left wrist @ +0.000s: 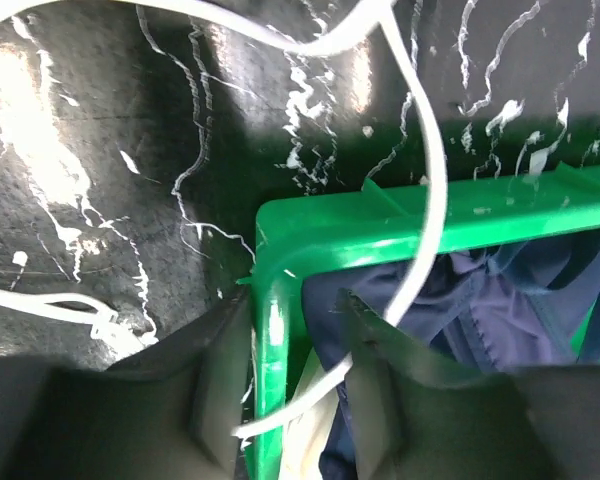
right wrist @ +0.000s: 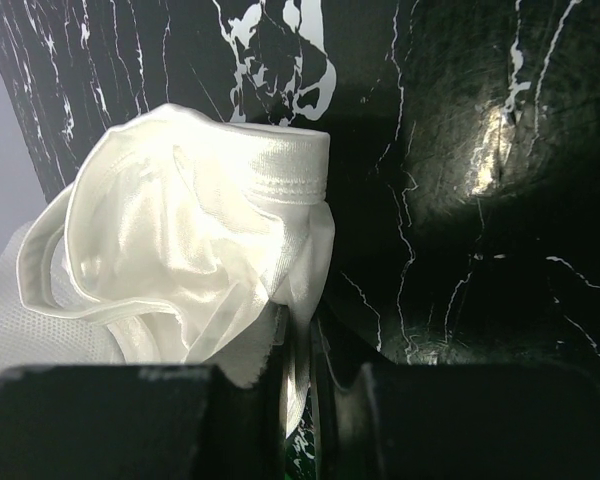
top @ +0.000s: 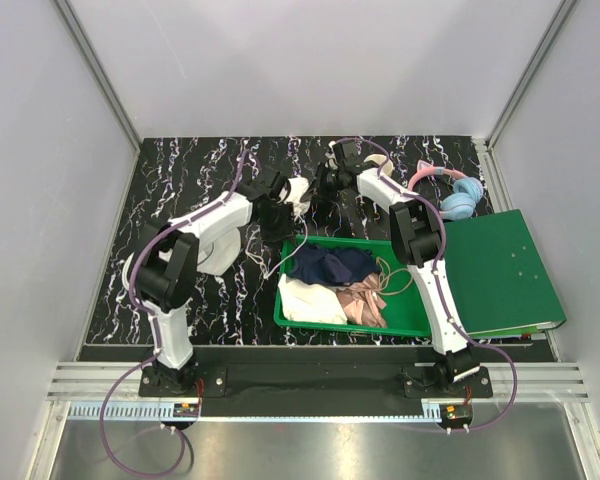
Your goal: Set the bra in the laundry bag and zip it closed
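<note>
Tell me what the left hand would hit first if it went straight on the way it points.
Most likely the corner rim of the green bin, which sits between the fingers of the open left hand. A loose white strap also crosses that line, possibly nearer; depth is unclear.

Laundry bag [right wrist: 8, 315] (mesh) mostly off-frame

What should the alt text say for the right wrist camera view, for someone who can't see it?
The right gripper pinches a cream-white satin bra, whose moulded cup bunches up beyond the fingers, over a black tabletop veined with white. White mesh of the laundry bag shows at the lower left edge.
</note>
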Tool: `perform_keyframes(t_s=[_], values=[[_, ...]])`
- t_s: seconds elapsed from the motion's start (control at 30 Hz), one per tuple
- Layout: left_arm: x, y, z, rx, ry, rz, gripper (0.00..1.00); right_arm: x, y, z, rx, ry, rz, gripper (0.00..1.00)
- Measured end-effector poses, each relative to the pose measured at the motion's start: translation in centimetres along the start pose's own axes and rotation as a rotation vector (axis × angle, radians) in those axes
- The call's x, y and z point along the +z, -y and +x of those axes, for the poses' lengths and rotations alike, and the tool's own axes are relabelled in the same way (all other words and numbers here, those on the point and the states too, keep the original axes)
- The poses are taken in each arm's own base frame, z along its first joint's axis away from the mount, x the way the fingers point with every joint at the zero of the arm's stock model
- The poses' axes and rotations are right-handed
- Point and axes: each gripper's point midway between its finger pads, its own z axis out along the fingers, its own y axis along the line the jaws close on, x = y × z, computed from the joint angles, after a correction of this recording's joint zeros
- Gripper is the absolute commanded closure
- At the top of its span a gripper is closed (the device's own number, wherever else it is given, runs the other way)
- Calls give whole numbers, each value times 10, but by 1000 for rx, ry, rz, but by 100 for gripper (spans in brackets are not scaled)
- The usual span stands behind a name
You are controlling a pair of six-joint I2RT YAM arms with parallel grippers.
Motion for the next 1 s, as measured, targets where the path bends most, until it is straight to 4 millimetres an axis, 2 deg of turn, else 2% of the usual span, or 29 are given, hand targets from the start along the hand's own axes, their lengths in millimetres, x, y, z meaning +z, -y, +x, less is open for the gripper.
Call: perform_keyframes(t_s=[0.03, 0.1, 0.3, 0.37, 0.47, 0.6, 0.8, 0.9, 1.0], values=[[-1, 2, 1, 9, 0, 3, 26, 0, 0, 0, 1, 0, 0, 86], [-8, 3, 1, 12, 10, 7, 23, -1, 2, 0, 3, 0, 2, 86], [-55, -5, -23, -19, 114, 34, 35, -3, 5, 0, 10, -1, 7, 86], [-69, -16, -36, -54, 155, 34, 35, -4, 5, 0, 11, 0, 7, 86], [-77, -38, -51, -106, 184, 15, 34, -4, 6, -1, 11, 1, 6, 86], [-62, -65, -59, -133, 158, -36, 33, -5, 5, -1, 11, -1, 3, 86], [-16, -82, -57, -125, 59, -84, 32, -5, 5, -1, 12, -3, -2, 86], [-2, -90, -52, -127, 27, -108, 32, -6, 5, -1, 13, -6, -6, 86], [3, -96, -51, -121, 18, -131, 33, -6, 4, -1, 13, -7, -7, 87]])
